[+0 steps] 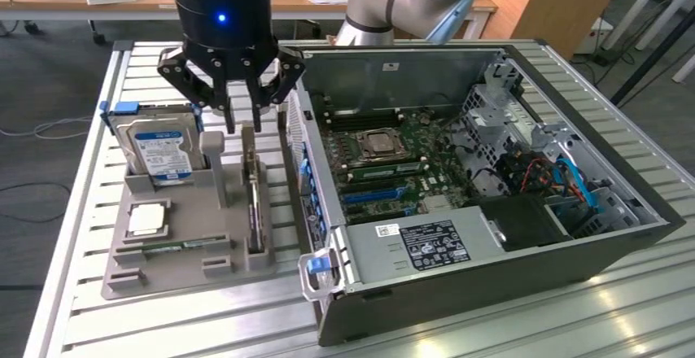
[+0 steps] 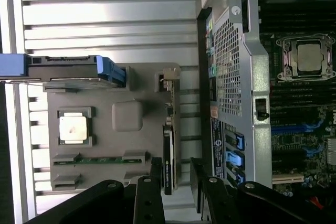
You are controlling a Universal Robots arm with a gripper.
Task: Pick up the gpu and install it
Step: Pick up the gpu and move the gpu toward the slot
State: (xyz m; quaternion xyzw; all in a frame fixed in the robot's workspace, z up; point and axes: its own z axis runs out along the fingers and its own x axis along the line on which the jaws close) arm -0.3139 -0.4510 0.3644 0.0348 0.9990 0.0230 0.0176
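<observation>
Above the grey holder (image 1: 163,270) beside the open case (image 1: 489,293), I hang with my gripper (image 1: 246,120) over the gpu (image 1: 253,195). My fingers stand apart, fairly wide, and they have hold of nothing. The gpu stands on its long edge in a slot of the holder, on the side nearest the case. Its top edge faces up at me.

From the wrist view, the card (image 2: 169,150) runs between my two fingers (image 2: 156,174), one on each flat side. It looks nearer to one finger than to the other. Whether that finger already brushes the card I cannot tell.

The step in hand, as I judge it, is taking hold of the card. To do it well I would centre myself first, so that both pads meet the faces together and the card is not pushed sideways in its slot. I would grip the board's flat faces near the top edge, squarely, with my fingers parallel to the card. A skewed hold would likely tilt it when it lifts.

The case's rear panel (image 2: 241,77) is just beside the card, so my outer finger has little room there. The hard drive (image 1: 158,150) on the holder's far side is well apart from me.
</observation>
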